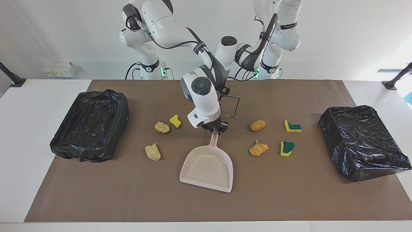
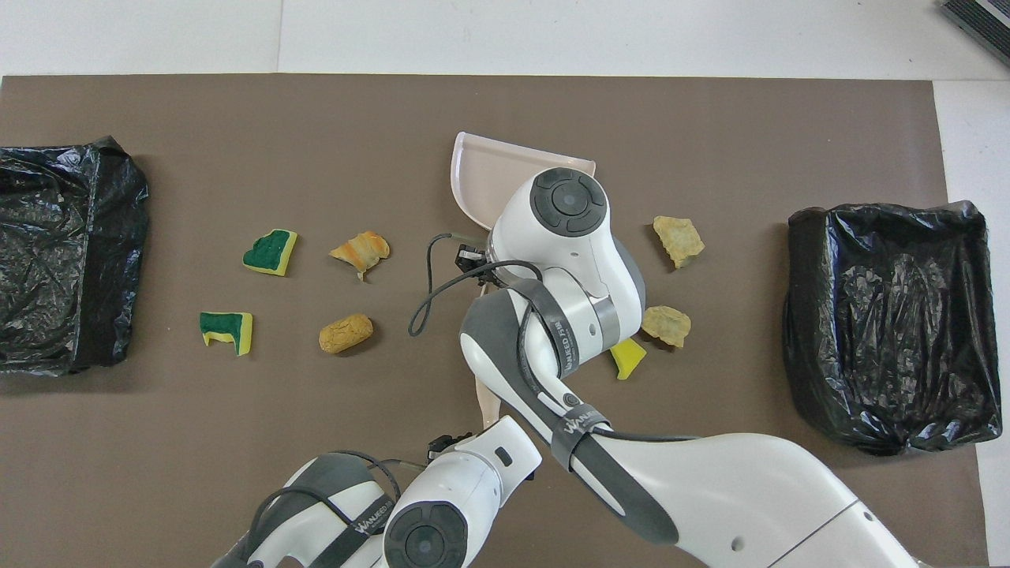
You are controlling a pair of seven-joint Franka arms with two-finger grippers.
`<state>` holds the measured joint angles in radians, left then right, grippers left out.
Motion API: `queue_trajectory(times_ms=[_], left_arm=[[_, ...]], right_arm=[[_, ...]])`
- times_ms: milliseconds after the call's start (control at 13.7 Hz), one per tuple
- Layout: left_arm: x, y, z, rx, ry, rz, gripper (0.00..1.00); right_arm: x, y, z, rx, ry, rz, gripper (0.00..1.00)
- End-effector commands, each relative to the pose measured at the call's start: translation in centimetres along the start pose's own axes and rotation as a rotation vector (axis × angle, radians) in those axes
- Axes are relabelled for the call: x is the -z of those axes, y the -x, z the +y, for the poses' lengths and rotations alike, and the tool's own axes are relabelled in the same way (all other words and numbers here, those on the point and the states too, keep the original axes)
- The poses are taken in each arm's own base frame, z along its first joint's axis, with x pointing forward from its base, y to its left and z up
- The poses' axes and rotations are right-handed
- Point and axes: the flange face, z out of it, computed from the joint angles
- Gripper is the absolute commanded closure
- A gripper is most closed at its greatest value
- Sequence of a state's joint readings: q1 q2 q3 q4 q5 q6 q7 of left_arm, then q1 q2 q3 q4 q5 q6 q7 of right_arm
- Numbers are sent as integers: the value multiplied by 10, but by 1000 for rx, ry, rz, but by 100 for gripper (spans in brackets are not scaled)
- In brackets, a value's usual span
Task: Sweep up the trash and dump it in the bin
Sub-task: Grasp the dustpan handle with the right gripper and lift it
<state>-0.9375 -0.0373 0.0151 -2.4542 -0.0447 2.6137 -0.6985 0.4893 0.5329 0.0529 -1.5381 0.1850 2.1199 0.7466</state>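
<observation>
The beige dustpan (image 1: 207,167) lies flat mid-table, also in the overhead view (image 2: 481,170). My right gripper (image 1: 215,128) is down at the top end of its handle. Trash lies on both sides of it. Toward the right arm's end are a tan lump (image 1: 162,127), a yellow sponge piece (image 1: 175,121) and a pale-yellow lump (image 1: 153,152). Toward the left arm's end are two orange lumps (image 1: 257,125) (image 1: 258,149) and two yellow-green sponge pieces (image 1: 293,126) (image 1: 287,148). My left gripper (image 2: 448,446) is low, close to the robots, beside a beige stick (image 2: 488,402); the facing view shows only part of it.
Two bins lined with black bags stand on the brown mat, one at the right arm's end (image 1: 64,145) and one at the left arm's end (image 1: 341,116). The right arm covers the dustpan's handle in the overhead view.
</observation>
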Motion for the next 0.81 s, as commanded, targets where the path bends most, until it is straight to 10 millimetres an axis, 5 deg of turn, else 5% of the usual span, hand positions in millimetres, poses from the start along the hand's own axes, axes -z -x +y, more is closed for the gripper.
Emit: queue_trajectory(times_ms=[0,73,439,513,586,732], left_arm=[[9,2,1,13,-13,-12,44],[10,2,1,11,-17,-16,51],[15,2,2,10,-14,-13,54],[15,2,1,10,-15,-14,70],[14,2,0,11,-17,-17,96],[14,0,-3,17,-28,-27,100]], right_arm=[[50,-11,14,110,-2,20,100],[76,-10,22,151,-16,29,100],[182,-18,106,465,38,-44,100],[198,-22,127,529,44,-59,100],[213,-29,150,572,45,-68,100],[229,-45,198,706,44,-112,100]])
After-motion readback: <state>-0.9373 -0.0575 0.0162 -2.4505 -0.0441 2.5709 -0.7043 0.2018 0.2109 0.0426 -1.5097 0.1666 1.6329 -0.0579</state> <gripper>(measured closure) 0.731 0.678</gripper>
